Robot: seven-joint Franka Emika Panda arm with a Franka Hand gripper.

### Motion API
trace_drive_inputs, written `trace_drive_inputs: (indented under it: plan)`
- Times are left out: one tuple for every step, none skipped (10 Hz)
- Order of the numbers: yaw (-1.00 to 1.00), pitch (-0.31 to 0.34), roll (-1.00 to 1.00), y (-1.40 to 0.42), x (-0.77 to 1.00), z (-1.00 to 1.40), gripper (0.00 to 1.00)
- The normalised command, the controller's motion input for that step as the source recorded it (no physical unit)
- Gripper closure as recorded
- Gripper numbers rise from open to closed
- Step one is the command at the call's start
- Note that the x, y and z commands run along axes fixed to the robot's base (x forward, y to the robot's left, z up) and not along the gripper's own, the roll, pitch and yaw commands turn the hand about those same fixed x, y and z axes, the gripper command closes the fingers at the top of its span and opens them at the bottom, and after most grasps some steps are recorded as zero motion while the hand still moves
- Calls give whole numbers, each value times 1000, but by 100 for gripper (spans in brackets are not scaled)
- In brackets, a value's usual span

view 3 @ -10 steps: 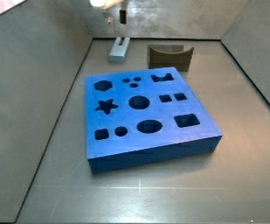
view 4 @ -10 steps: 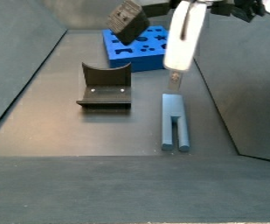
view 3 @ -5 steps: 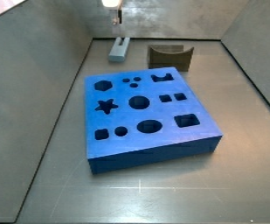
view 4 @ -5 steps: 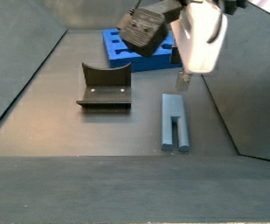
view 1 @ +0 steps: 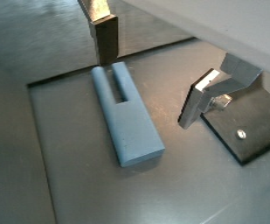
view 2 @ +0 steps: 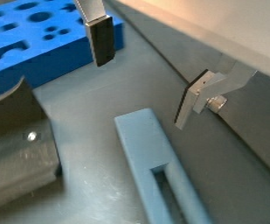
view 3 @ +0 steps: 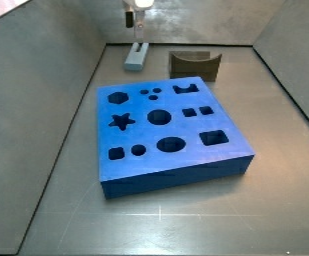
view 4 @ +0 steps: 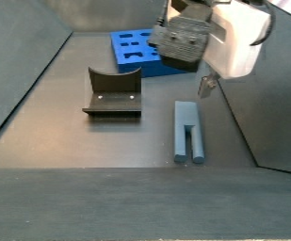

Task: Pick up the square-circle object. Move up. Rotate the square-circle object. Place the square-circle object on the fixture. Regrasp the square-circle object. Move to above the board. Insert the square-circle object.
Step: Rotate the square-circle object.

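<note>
The pincer (view 1: 148, 66) has flat silver fingers (view 1: 100, 10) with dark pads (one bolted), under a white wrist and dark textured housing (view 4: 183, 41).

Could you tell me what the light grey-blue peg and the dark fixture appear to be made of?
The light grey-blue elongated peg looks like matte plastic: uniform colour, no glare. The dark L-shaped fixture seems dull metal or plastic, with screw heads. The open pincer hovers above the peg.

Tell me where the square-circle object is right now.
The square-circle object lies flat on the floor beside the fixture, apart from it; in both side views the claw hangs open above its far end, not touching.
</note>
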Motion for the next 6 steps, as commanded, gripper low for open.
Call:
trace_drive_inputs:
  plan:
    - [1000,5,-2,-8,13,-38,0]
    - [1000,6,-2,-8,13,-38,0]
    - [1000,6,-2,-8,13,-38,0]
    - [1000,7,-2,-8,13,-38,0]
    - [1000,7,-2,-8,13,-38,0]
    - [1000,8,-3,-8,13,-37,0]
